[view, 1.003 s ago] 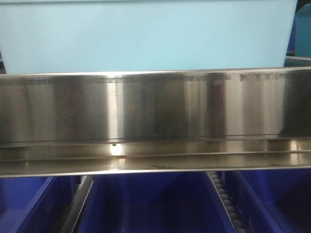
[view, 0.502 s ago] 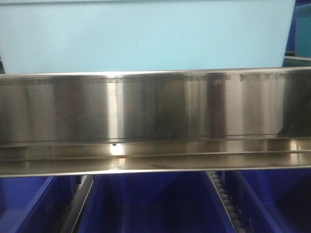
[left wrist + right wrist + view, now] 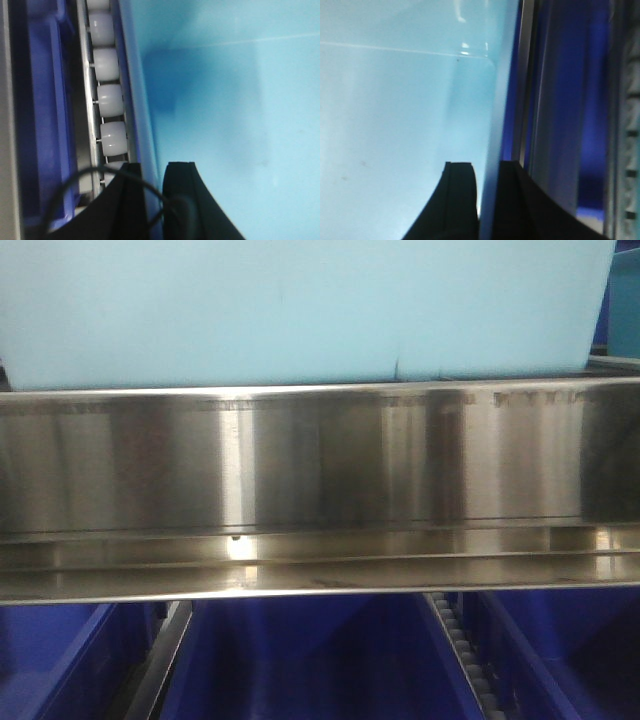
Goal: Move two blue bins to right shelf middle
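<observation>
Since the earlier frames, the pale blue bin [image 3: 300, 310] has been shifted upward in the front view: its top rim is no longer seen, its wall now fills the picture to the upper edge, and its lower edge at the right has been lifted a little clear of the steel. A short dark seam is seen near that lower edge; whether it marks a second bin cannot be told. The bin is seen above and behind the broad brushed-steel shelf front [image 3: 320, 470], which spans the whole width. Below the steel, dark blue crates [image 3: 310, 660] are ranged side by side.

In the left wrist view, a track of white rollers [image 3: 110, 100] is seen just beside the bin's outer wall, with a dark blue crate [image 3: 45, 125] beyond it. The left gripper [image 3: 152, 172] is closed over the bin's side wall, one black finger inside and one outside. The right gripper [image 3: 487, 170] is clamped likewise on the opposite wall. A thin black cable [image 3: 75, 182] is looped beside the left fingers.
</observation>
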You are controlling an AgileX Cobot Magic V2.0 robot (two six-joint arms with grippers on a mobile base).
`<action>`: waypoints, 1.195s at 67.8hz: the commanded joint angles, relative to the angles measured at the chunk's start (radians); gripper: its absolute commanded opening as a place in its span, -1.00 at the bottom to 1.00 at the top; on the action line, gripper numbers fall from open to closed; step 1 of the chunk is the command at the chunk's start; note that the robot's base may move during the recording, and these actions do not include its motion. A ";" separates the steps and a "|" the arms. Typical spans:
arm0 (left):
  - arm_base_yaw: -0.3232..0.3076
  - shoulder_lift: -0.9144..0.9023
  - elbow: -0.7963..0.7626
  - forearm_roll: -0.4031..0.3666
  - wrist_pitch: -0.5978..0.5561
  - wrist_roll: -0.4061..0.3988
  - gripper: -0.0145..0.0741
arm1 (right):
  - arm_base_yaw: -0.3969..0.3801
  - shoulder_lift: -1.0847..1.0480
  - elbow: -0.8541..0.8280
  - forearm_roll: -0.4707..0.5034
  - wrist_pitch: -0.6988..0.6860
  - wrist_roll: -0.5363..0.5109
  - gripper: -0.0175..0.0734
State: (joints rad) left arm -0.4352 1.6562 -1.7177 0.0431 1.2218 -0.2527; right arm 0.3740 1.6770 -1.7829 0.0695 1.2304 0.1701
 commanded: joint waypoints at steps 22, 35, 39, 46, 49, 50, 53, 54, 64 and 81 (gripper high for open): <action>-0.002 -0.261 -0.012 -0.043 -0.283 0.007 -0.92 | -0.002 -0.168 -0.164 -0.070 -0.087 -0.011 -0.95; -0.002 -0.290 -0.012 -0.043 -0.334 0.007 -0.92 | -0.002 -0.184 -0.164 -0.070 -0.098 -0.011 -0.95; -0.002 -0.290 -0.012 -0.043 -0.344 0.007 -0.92 | -0.002 -0.184 -0.164 -0.070 -0.084 -0.011 -0.95; -0.002 -0.290 -0.024 -0.043 -0.350 0.007 -0.92 | -0.002 -0.182 -0.164 -0.070 -0.076 -0.011 -0.95; -0.002 -0.286 -0.034 -0.043 -0.337 0.007 -0.92 | -0.002 -0.182 -0.164 -0.070 -0.076 -0.011 -0.95; -0.002 -0.285 -0.039 -0.043 -0.333 0.007 -0.92 | -0.002 -0.182 -0.164 -0.070 -0.076 -0.011 -0.95; -0.002 -0.278 -0.056 -0.037 -0.315 0.007 -0.92 | -0.002 -0.182 -0.164 -0.070 -0.076 -0.011 -0.95; -0.002 -0.277 -0.063 -0.033 -0.309 0.007 -0.92 | -0.002 -0.182 -0.164 -0.070 -0.076 -0.011 -0.95; -0.002 -0.263 -0.092 -0.003 -0.298 0.007 -0.92 | -0.002 -0.182 -0.164 -0.070 -0.076 -0.011 -0.95; -0.002 -0.261 -0.092 0.000 -0.298 0.007 -0.92 | -0.002 -0.182 -0.164 -0.070 -0.075 -0.011 -0.95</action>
State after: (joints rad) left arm -0.4367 1.4084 -1.7932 0.0315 0.9765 -0.2483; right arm 0.3798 1.5053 -1.9401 0.0390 1.1606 0.1679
